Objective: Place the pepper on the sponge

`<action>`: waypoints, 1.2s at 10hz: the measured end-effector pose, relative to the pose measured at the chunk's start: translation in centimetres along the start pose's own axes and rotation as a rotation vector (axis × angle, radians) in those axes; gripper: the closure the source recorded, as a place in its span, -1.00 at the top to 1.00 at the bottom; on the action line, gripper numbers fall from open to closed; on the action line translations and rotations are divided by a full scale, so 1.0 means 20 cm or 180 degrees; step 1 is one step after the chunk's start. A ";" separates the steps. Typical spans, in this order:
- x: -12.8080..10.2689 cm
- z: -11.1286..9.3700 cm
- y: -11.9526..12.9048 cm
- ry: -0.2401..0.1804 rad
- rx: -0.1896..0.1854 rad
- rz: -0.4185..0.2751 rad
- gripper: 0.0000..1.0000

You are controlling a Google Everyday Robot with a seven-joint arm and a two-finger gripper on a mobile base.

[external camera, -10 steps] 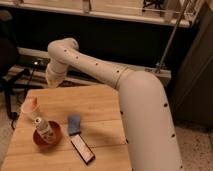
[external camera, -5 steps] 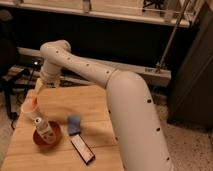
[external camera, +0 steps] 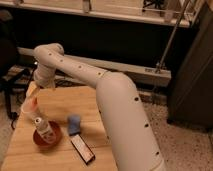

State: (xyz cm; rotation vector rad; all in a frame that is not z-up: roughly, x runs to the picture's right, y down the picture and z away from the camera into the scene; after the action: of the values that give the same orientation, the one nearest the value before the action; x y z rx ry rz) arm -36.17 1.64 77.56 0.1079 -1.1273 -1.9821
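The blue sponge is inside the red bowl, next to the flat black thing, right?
No. The camera view shows the blue sponge lying on the table, beside the red bowl, not inside it. It is next to the flat black thing. The hand is over the table's left edge, beyond the bowl.

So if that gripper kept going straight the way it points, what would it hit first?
Probably the wooden table, near its left edge. The gripper points downward by the cup beyond the red-brown bowl; depth is unclear, so it might catch the cup instead.
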 end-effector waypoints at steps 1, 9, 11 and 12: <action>0.01 0.03 -0.01 -0.0028 0.0025 -0.0006 0.60; 0.13 0.25 -0.01 -0.0154 0.0114 0.0010 0.60; 0.13 0.29 -0.01 -0.0203 0.0120 -0.0004 0.48; 0.13 0.31 -0.01 -0.0239 0.0120 -0.0002 0.28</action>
State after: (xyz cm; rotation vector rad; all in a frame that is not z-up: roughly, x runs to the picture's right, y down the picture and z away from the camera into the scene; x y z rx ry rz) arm -40.69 4.00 81.91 0.0540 -1.2131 -1.9802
